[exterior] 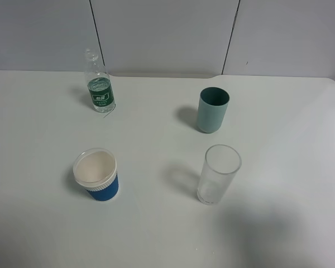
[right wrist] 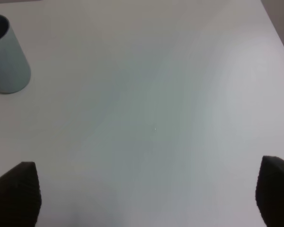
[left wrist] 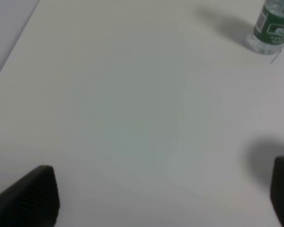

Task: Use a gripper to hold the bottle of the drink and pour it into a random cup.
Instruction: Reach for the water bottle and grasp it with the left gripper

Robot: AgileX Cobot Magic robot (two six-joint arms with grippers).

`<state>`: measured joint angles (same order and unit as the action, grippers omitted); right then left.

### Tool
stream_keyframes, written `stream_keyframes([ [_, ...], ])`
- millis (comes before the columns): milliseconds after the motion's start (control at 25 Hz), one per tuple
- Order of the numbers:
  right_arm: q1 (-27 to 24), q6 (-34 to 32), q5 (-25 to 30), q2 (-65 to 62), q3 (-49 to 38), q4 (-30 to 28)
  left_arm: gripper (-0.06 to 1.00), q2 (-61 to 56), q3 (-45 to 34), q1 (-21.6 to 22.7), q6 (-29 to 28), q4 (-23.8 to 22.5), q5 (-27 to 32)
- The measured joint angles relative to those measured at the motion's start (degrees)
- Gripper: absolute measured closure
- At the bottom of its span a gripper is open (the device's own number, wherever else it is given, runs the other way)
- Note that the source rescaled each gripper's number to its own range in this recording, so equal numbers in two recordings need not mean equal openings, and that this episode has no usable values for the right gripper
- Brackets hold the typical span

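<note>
The bottle of the drink (exterior: pixel 100 88), clear with a green label and no cap, stands upright at the back left of the white table (exterior: pixel 156 223). The blue cup (exterior: pixel 96 175) with a white ribbed rim stands in front of it, nearer the front edge. Neither arm shows in the exterior high view. In the left wrist view my left gripper (left wrist: pixel 163 196) is open over bare table, with the bottle (left wrist: pixel 270 28) far off at the frame's corner. My right gripper (right wrist: pixel 146 196) is open too, fingers wide apart, nothing between them.
A teal plastic cup (exterior: pixel 213 109) stands at the back middle-right and also shows in the right wrist view (right wrist: pixel 4 54). A tall clear glass (exterior: pixel 218 174) stands in front of it. A grey panelled wall (exterior: pixel 167 33) runs behind the table.
</note>
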<state>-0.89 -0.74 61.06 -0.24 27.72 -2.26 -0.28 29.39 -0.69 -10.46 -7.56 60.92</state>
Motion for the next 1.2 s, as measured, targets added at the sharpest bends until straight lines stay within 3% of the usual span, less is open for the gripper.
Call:
stream_keyframes([
  [1200,0.0,0.0,0.0,0.0,0.0,0.0,0.15,0.0,0.0,0.0,0.0,0.0,0.0],
])
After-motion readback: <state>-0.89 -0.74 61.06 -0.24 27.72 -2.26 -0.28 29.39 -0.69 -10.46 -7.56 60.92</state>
